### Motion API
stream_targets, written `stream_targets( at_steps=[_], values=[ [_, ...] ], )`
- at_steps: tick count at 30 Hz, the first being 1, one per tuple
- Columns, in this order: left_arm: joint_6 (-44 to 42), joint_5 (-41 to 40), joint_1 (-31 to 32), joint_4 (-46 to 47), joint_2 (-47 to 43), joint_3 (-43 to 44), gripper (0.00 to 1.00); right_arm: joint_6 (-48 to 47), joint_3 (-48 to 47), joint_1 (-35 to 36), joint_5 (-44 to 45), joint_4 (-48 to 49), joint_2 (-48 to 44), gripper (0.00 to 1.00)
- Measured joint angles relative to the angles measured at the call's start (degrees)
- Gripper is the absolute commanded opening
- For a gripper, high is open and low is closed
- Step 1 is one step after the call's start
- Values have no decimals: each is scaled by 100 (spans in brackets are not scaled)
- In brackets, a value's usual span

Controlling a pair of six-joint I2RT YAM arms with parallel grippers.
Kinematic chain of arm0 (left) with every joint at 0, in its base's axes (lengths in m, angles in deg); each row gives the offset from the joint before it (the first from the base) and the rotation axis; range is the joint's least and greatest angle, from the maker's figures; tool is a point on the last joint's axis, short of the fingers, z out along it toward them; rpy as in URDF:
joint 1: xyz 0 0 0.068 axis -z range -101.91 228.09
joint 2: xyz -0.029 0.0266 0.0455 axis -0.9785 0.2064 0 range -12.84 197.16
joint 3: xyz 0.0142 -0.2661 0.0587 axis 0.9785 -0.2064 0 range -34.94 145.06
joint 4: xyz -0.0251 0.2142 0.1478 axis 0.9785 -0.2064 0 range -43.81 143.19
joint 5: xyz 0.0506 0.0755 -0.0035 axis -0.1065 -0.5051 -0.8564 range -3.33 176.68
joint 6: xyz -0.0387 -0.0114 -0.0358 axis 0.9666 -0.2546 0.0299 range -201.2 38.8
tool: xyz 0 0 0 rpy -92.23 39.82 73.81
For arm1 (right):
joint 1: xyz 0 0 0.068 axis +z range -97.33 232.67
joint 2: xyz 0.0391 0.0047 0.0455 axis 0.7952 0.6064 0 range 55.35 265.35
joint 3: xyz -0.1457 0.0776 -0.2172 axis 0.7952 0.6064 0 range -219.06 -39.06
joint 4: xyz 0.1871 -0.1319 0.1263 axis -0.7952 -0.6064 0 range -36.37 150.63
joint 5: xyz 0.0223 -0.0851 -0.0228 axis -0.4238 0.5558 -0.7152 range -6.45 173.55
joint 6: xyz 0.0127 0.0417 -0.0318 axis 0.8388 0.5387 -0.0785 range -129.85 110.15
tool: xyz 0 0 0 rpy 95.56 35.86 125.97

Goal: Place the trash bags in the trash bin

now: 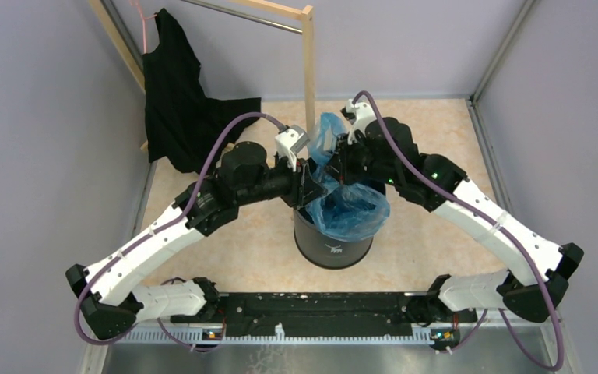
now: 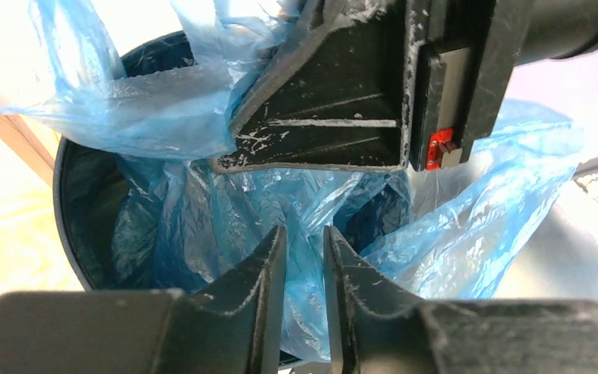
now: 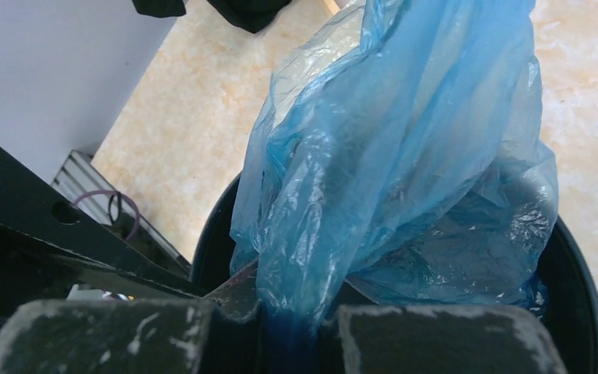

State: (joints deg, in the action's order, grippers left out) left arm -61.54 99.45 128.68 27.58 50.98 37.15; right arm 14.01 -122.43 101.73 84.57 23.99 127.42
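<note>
Just a black garment (image 1: 173,101) hanging off a wooden rack (image 1: 308,62) up around 11 o'clock, over the beige marbled surface (image 1: 257,241).

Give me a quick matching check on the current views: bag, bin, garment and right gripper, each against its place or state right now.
Things:
1. trash bag
2. trash bin
3. black garment
4. right gripper

Places or states:
A. hangs from the wooden rack at the far left
B. dark, standing upright, mouth up
C. shut on blue film
D. light blue, partly stuffed in the trash bin, partly raised above it

Pairs: 1-D, 2-B, 3-A, 4-C
</note>
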Motion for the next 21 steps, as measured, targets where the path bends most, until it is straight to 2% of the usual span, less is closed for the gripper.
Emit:
stream_targets(
  at_steps=[2, 3, 4, 5, 6, 7, 9, 12, 21],
  values=[
    [-13, -28, 0, -33, 37, 26, 10, -46, 0, 0, 81, -42, -4, 21],
    [-17, -44, 0, -63, 42, 26, 5, -66, 0, 0, 125, -68, -11, 30],
    [-35, -46, 0, -101, 44, 26, 0, -94, 2, -2, 170, -107, -31, 47],
    [-26, -52, 0, -125, 44, 26, 0, -133, 4, -7, 219, -160, -59, 55],
    [-44, -79, 0, -144, 42, 26, 0, -195, 4, -9, 269, -236, -111, 72],
    [-20, -105, 0, -144, 31, 24, 0, -243, 4, -9, 326, -313, -168, 82],
    [-11, -212, 2, -127, -42, -35, 0, -352, 2, -9, 466, -514, -332, 94],
    [50, -435, 2, -61, -363, -306, 0, -487, 2, -11, 627, -824, -623, 97],
    [625, -1215, 0, 490, -1460, -1054, 0, -579, -114, -11, 570, -1626, -1217, 92]
  ],
)
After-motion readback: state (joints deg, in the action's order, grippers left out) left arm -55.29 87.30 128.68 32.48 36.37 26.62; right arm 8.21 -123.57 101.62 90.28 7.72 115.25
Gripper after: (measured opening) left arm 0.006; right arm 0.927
